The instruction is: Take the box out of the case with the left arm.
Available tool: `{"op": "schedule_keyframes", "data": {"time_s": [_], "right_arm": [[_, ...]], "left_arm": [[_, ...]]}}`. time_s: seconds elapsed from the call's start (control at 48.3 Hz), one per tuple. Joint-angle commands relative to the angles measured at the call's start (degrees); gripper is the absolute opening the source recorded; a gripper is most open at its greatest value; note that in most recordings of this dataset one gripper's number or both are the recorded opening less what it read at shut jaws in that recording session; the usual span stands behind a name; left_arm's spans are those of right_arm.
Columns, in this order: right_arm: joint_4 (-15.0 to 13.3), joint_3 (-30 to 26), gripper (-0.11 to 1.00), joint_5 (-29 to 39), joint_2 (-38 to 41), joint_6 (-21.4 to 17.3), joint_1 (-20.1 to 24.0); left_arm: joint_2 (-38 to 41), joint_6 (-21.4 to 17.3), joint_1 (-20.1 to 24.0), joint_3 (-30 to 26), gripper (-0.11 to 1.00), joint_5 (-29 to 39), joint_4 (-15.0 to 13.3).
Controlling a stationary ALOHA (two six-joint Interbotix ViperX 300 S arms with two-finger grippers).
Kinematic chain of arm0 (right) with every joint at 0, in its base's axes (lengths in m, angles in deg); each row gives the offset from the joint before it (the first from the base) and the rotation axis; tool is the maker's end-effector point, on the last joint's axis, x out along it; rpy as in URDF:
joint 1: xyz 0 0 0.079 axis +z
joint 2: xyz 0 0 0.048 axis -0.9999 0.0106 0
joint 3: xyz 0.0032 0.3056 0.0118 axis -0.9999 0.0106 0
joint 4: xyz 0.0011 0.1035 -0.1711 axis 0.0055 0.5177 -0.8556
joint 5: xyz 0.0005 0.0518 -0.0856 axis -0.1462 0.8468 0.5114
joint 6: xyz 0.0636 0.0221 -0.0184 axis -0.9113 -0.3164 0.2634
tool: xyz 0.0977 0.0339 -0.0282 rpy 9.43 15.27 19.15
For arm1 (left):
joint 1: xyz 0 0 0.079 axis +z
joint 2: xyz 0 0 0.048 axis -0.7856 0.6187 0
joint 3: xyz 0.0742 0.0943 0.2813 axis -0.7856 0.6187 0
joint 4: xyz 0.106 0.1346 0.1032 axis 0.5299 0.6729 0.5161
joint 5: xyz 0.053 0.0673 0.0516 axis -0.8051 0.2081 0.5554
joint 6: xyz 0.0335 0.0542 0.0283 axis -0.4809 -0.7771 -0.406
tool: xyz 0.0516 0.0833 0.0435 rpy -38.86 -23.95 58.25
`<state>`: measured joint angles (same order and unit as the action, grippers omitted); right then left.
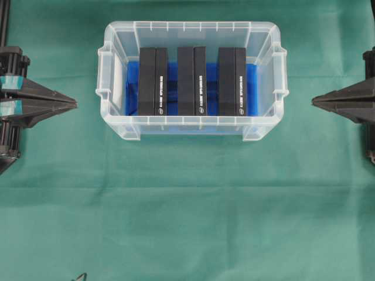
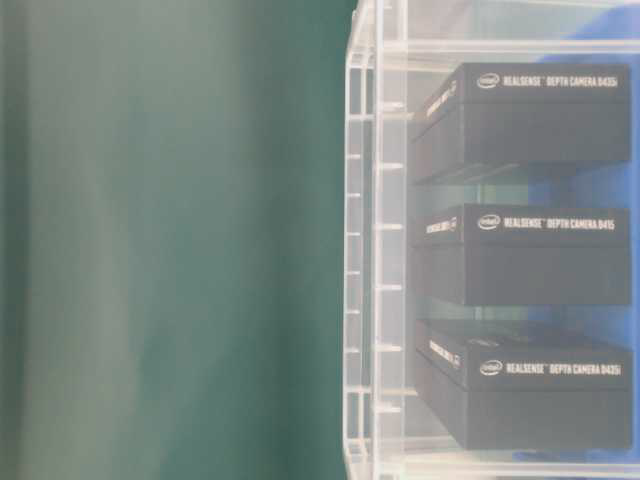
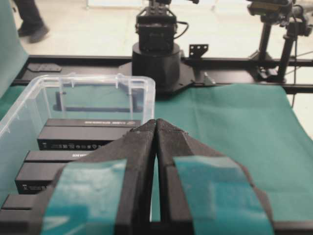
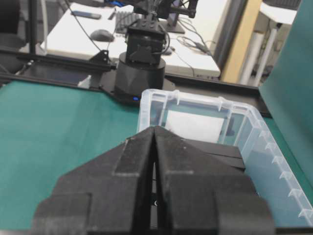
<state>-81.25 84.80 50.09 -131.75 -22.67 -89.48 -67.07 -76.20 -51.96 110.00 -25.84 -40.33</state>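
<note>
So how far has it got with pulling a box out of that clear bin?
Nothing looks done yet: all three black boxes stand in the case. Nothing is in hand either. The left gripper is held shut and empty high above the green cloth, apart from the case, and the right gripper likewise. Left to do: open, reach in, grasp one box and lift it out.

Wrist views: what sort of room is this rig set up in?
Most likely a robotics lab or office workspace. Behind the green cloth-covered table stand a black camera stand and a white desk with a keyboard and a computer mouse.
</note>
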Motion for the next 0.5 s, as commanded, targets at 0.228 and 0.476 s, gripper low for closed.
{"op": "schedule_keyframes", "data": {"time_s": [0.228, 0.476], "right_arm": [[0.18, -5.62, 0.0, 5.45, 0.88, -0.09, -0.44], [0.26, -16.26, 0.0, 18.28, 0.88, -0.79, -0.53]], "left_arm": [[-0.53, 0.26, 0.62, -4.39, 0.02, 3.43, 1.76], [-1.23, 4.22, 0.44, -15.47, 0.02, 17.4, 1.76]]}}
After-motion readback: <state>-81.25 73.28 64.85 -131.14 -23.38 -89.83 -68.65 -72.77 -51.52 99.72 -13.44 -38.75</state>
